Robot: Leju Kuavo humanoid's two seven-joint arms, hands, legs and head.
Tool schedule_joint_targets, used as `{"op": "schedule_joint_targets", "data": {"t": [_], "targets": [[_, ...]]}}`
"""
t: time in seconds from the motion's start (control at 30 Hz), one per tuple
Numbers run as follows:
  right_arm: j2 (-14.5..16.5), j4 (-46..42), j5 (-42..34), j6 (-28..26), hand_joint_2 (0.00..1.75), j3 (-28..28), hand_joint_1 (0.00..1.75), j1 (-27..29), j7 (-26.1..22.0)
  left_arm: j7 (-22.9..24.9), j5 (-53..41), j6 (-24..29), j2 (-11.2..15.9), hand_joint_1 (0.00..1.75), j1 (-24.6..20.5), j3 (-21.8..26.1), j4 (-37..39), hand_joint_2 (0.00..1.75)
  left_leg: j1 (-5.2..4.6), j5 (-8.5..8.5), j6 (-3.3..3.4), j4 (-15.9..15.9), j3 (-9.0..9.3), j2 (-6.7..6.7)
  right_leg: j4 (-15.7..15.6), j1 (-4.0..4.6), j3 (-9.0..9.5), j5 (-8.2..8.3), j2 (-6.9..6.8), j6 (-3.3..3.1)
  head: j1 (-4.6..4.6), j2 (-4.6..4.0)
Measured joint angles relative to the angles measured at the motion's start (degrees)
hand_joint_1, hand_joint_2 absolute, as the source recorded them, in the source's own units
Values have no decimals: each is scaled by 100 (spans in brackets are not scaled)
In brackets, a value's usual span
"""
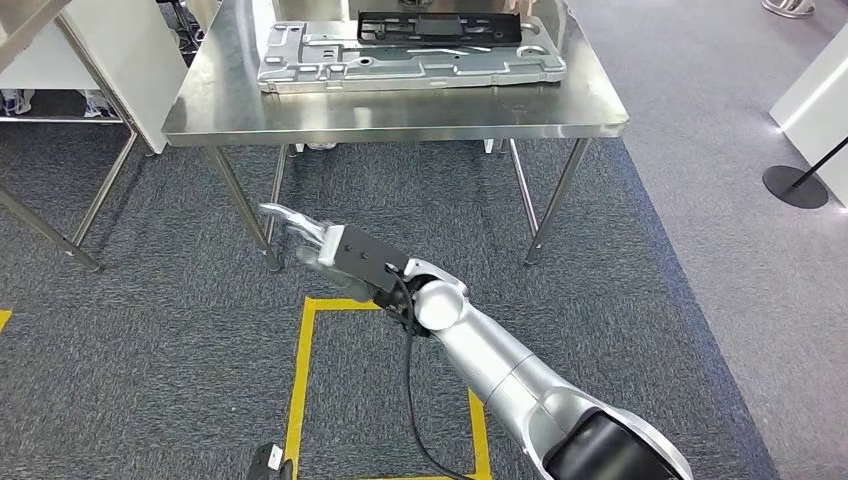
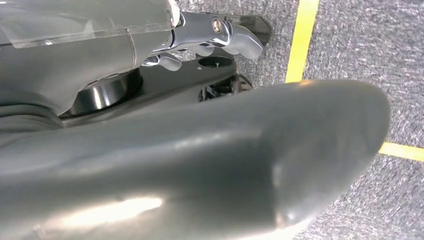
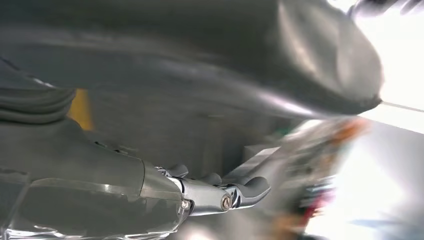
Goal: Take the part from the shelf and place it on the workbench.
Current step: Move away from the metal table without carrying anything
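Observation:
A stainless workbench (image 1: 400, 118) stands ahead of me. On it lies a large silver-grey stamped metal part (image 1: 410, 58), and a black frame part (image 1: 440, 27) rests on that part's far side. My right arm reaches forward below the bench's front edge. Its right hand (image 1: 310, 240) is empty, fingers stretched out over the carpet, well short of both parts. The right wrist view shows the same right hand (image 3: 210, 195) with extended fingers (image 3: 250, 187) holding nothing. My left hand (image 2: 200, 150) hangs low over the carpet, its fingers (image 2: 220, 37) straight and empty.
A second steel table's legs (image 1: 60, 200) stand at the left. Yellow floor tape (image 1: 300, 380) outlines a square on the grey carpet beneath my arm. At the far right a black stanchion base (image 1: 795, 187) sits on the floor by a white wall.

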Motion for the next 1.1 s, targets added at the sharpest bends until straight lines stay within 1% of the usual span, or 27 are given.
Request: {"op": "schedule_joint_targets", "data": {"t": [0.03,0.07,0.1,0.13,0.17,0.2,0.23,0.27,0.3,0.37,0.4,0.43,0.47,0.5,0.53,0.57,0.6,0.63,0.67,0.73,0.8,0.87,0.93,1.0,1.1], "targets": [[-49,388,-29,-184,0,-90,0,137,50,-21,10,-6,7,0,14,7,-1,0,-5,23,-16,5,-19,-4,-459,12,281,100,-1,-42,2,0],[-95,735,-68,-375,0,-185,0,307,171,-36,9,-13,14,0,25,11,-1,0,-14,47,-40,6,-33,-6,-867,29,516,196,-5,-87,-4,0],[-155,1034,-121,-567,0,-286,0,485,340,-44,4,-20,21,0,28,14,-1,0,-18,70,-67,2,-42,-7,-1103,48,643,234,-8,-126,-6,1],[-216,1297,-180,-723,0,-389,0,677,515,-47,-4,-28,26,0,30,14,-1,0,-14,92,-98,-7,-43,-5,-1207,66,687,238,-10,-158,-9,1],[-277,1538,-231,-822,0,-489,0,869,657,-49,-10,-35,32,0,33,13,-1,0,-10,113,-131,-22,-40,-6,-1217,77,687,276,-14,-181,-10,1],[-347,1767,-276,-884,0,-589,0,1054,771,-47,-15,-40,40,0,39,13,-1,0,-4,117,-159,-22,-43,-5,-1238,67,687,311,-19,-209,-3,1],[-401,1954,-323,-911,0,-675,0,1219,887,-45,-18,-44,49,0,51,13,-1,0,1,73,-187,14,-60,-4,-1267,54,683,352,-24,-243,0,1],[-448,2112,-388,-934,0,-760,0,1363,1036,-41,-18,-45,60,0,63,13,-1,0,4,-54,-214,153,-117,-4,-1295,36,666,396,-25,-278,-8,1],[-482,2255,-473,-960,0,-855,0,1499,1235,-40,-18,-44,71,0,73,13,-1,0,8,-259,-238,421,-220,-2,-1316,21,640,436,-25,-303,-19,0],[-555,2509,-682,-999,0,-1071,0,1780,1718,-61,-18,-39,84,0,88,13,-1,0,18,-742,-282,1208,-502,-2,-1311,26,574,471,-29,-318,-44,0],[-603,2634,-798,-1010,0,-1195,0,1941,1994,-84,-17,-33,89,0,99,13,-1,0,21,-890,-300,1523,-594,0,-1301,29,546,483,-40,-312,-44,0],[-655,2747,-916,-1018,0,-1318,0,2110,2262,-108,-16,-27,96,0,115,13,-1,0,23,-934,-308,1646,-589,3,-1288,30,521,491,-54,-304,-44,0],[-710,2855,-1046,-1037,0,-1454,0,2287,2531,-128,-15,-21,105,0,131,13,-1,0,24,-865,-307,1507,-448,5,-1270,31,497,497,-63,-297,-44,0],[-751,2942,-1172,-1063,44,-1584,0,2454,2758,-139,-14,-20,116,0,143,13,-1,0,25,-730,-296,1166,-205,7,-1246,31,476,500,-67,-289,-44,0],[-786,3014,-1297,-1089,87,-1710,0,2611,2941,-144,-14,-19,128,0,146,12,-1,0,23,-609,-271,713,82,7,-1217,30,455,501,-67,-279,-44,0],[-815,3074,-1415,-1114,131,-1835,0,2754,3085,-143,-15,-19,137,0,143,10,-1,44,12,-517,-242,327,316,6,-1189,39,436,501,-64,-260,-43,0],[-840,3125,-1523,-1128,175,-1954,0,2880,3188,-128,-16,-16,142,0,139,7,-1,87,8,-474,-217,79,457,4,-1162,52,422,491,-58,-241,-41,0],[-866,3170,-1628,-1141,175,-2069,0,3003,3252,-93,-18,-1,146,0,139,3,-1,131,1,-470,-200,-38,512,2,-1144,61,410,481,-55,-240,-38,0],[-891,3205,-1739,-1160,175,-2187,0,3099,3289,-34,-25,25,149,0,148,0,-1,175,-9,-458,-191,-42,509,4,-1139,69,403,477,-49,-234,-35,0],[-924,3262,-1959,-1207,175,-2419,0,3243,3336,106,-52,66,155,0,164,-7,-1,175,-23,-441,-171,-43,505,15,-1148,59,395,492,-36,-222,-35,0],[-940,3310,-2126,-1260,175,-2652,0,3361,3374,194,-95,23,159,0,168,-24,-1,175,-34,-427,-140,-40,501,21,-1170,52,399,523,-28,-173,-35,0],[-952,3349,-2232,-1294,87,-2841,0,3503,3393,227,-119,-38,158,0,172,-42,-1,175,-39,-418,-123,-38,491,17,-1183,47,402,545,-30,-140,-34,0],[-957,3379,-2316,-1300,0,-2985,0,3649,3398,225,-129,-52,157,0,175,-54,-1,175,-45,-414,-116,-36,481,17,-1185,39,399,558,-29,-120,-35,0],[-959,3401,-2374,-1298,0,-3108,0,3769,3393,195,-137,-67,157,0,171,-63,-1,175,-49,-414,-112,-35,475,19,-1186,34,396,561,-26,-116,-36,0],[-960,3428,-2414,-1285,131,-3239,0,3853,3395,132,-129,-132,157,0,158,-67,-1,175,-51,-416,-109,-35,474,22,-1186,33,392,561,-23,-115,-37,0]]}}
